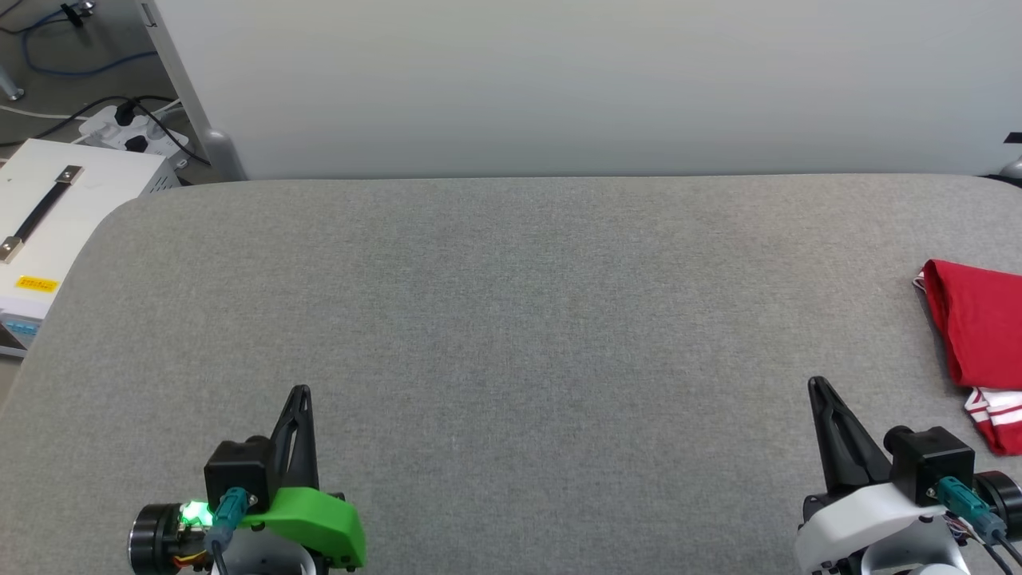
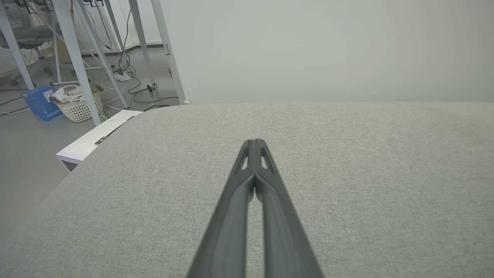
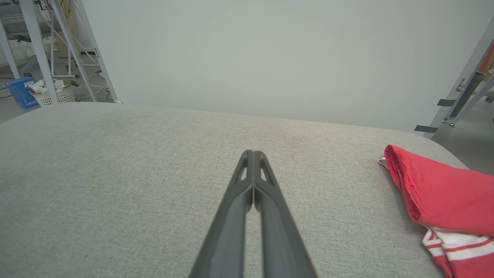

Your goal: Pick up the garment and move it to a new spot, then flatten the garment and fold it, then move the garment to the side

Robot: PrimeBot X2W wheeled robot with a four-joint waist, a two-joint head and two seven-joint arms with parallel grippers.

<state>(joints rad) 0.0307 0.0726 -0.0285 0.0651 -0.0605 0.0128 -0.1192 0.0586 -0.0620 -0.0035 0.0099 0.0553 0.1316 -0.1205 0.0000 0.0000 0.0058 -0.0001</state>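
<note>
Two claws sit low over the grey fabric worktop (image 1: 511, 319): the left claw (image 1: 299, 393) at 7 o'clock in the head view and the right claw (image 1: 816, 385) at 5 o'clock. Each has its two dark fingers pressed together at the tips and grips nothing. From the right claw, the one garment (image 1: 978, 335) lies at about 2 o'clock. It is a folded red bundle with red-and-white striped trim at its near end, resting by the worktop's right edge, apart from both claws. Off the worktop, at 10 o'clock in the left wrist view, one white slotted basket (image 2: 79, 107) stands on the floor holding crumpled pale items. One blue box (image 2: 38, 102) sits just beside it, contents hidden. One white case (image 1: 56, 216) with a black handle sits by the worktop's rounded left corner. A pale wall panel (image 1: 559, 80) runs along the far edge, and open grey cloth stretches from the claws toward 12 o'clock.
</note>
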